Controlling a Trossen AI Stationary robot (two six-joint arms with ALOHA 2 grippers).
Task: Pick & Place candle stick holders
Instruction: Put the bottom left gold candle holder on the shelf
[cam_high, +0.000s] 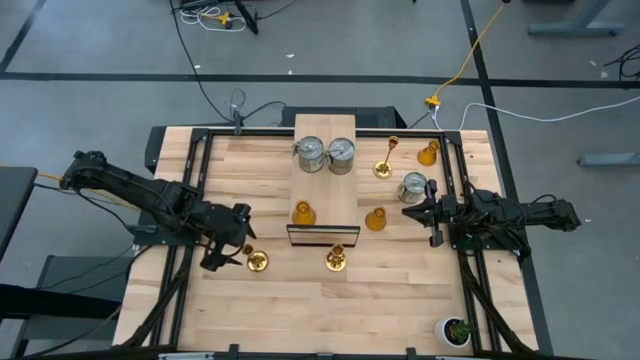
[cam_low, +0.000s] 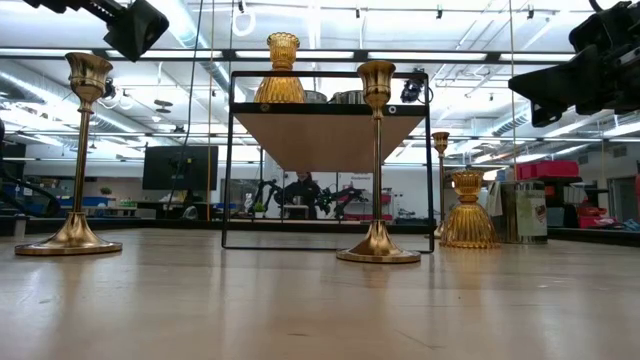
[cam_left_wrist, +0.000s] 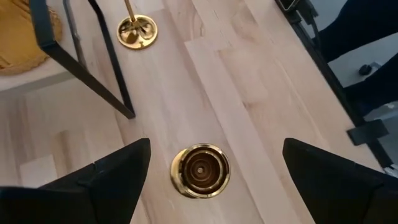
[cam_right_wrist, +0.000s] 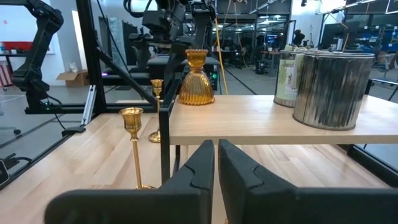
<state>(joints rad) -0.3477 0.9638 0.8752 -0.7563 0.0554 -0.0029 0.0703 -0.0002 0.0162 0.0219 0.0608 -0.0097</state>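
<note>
The light wooden table (cam_high: 300, 290) carries a gold candlestick (cam_high: 257, 261) directly under the wide-open, empty left gripper (cam_high: 228, 245). Farther back, silver cans (cam_high: 325, 154) and an amber holder (cam_high: 303, 213) stand on the raised shelf (cam_high: 325, 190). The right gripper (cam_high: 410, 212) hovers shut, empty, beside it.

Gold candlesticks (cam_high: 257, 261): I count three, all standing on the worktop.
Silver cans (cam_high: 310, 153): I count three, two on the raised shelf (cam_high: 325, 210), one on the worktop.
Amber holders (cam_high: 303, 213): I count three.
Potted plant (cam_high: 458, 330): one.
</note>
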